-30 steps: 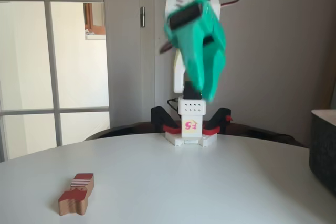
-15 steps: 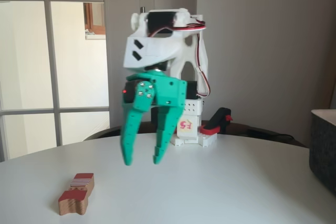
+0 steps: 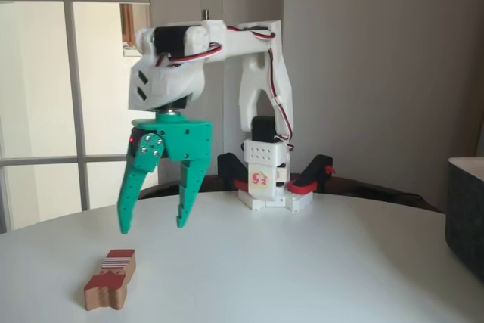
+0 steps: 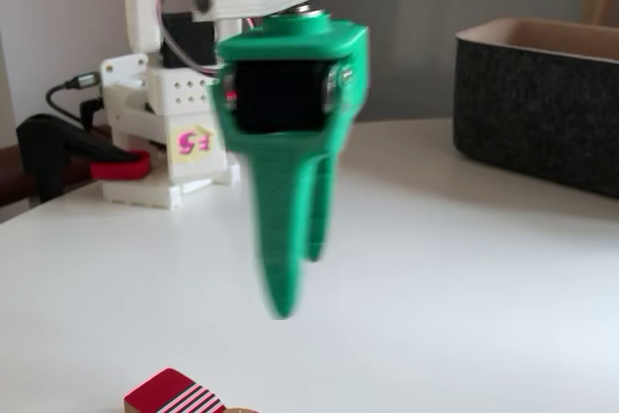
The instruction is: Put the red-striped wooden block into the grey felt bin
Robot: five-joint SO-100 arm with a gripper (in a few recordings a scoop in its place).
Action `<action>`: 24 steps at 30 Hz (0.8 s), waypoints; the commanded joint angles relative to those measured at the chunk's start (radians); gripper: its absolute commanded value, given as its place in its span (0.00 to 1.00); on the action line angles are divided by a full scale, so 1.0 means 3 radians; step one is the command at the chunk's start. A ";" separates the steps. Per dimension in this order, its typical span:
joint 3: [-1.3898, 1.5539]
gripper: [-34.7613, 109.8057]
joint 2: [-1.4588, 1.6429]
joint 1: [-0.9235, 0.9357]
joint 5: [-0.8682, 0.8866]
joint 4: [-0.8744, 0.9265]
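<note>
Smooth white table (image 3: pixel 318 277) (green plastic fingers (image 3: pixel 127 200))

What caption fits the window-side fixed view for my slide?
Open green two-finger gripper poised above the red-striped wooden block on the round white table, grey felt bin at right.

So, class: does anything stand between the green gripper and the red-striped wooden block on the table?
Nothing visible does. The gripper hangs open above the white table, and the red-striped wooden block lies below it and a little to the left in a fixed view, with only bare tabletop and air between them.
</note>
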 commanded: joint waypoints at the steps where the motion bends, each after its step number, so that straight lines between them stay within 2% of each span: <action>1: -0.0240 0.43 -0.0164 0.0112 0.0169 0.0031; 9: -0.0839 0.44 -0.0752 0.0291 0.0399 0.0020; 24: -0.0900 0.46 -0.0864 0.0378 0.0358 0.0005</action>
